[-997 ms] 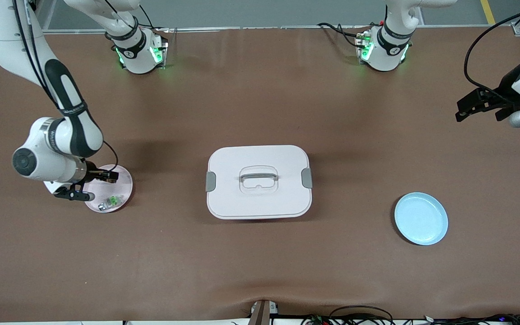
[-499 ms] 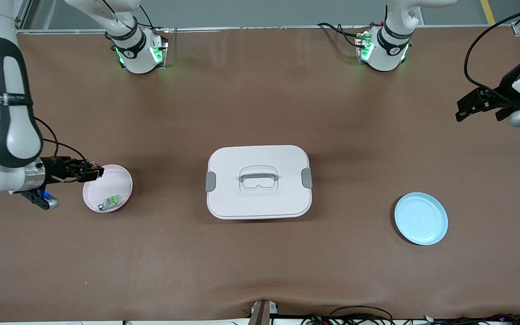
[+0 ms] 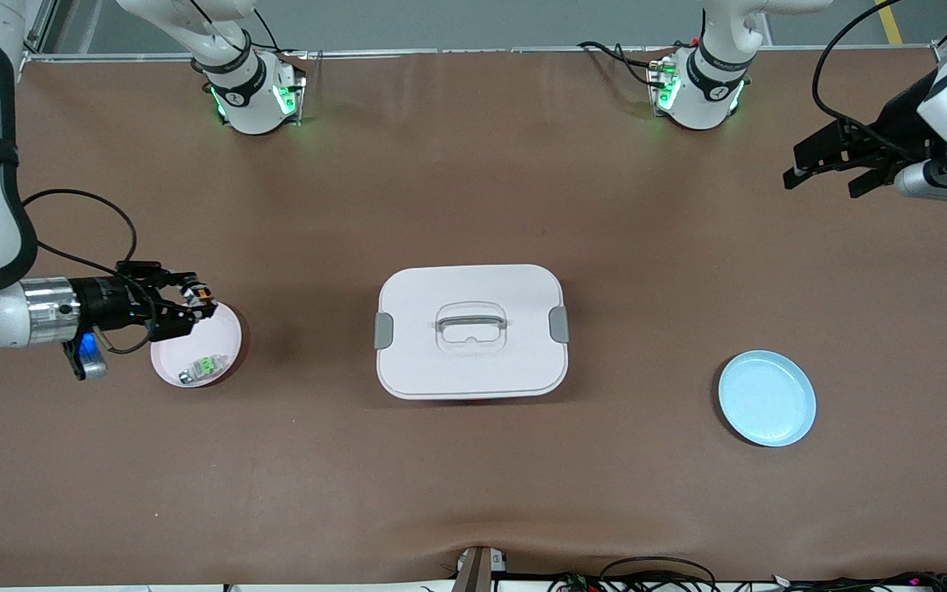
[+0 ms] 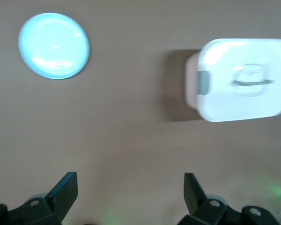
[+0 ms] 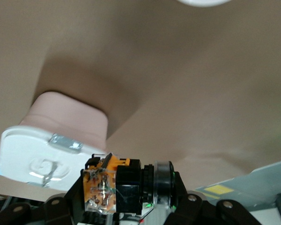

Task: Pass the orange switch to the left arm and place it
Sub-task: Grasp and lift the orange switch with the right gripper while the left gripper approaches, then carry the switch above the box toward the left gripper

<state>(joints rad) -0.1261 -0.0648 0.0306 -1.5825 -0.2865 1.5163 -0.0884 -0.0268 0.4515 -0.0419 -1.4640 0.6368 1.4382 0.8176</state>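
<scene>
So the right gripper (image 3: 198, 300) had the orange switch (image 3: 199, 291) clamped, up over the pink plate (image 3: 223, 345). Left gripper (image 3: 820, 168) hung wide open, empty, well apart, with the box (image 3: 471, 330) sitting between them.

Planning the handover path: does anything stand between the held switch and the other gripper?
Yes. The box sits mid-table, between the right gripper, shut on the orange switch over the pink plate, and the open left gripper.
</scene>
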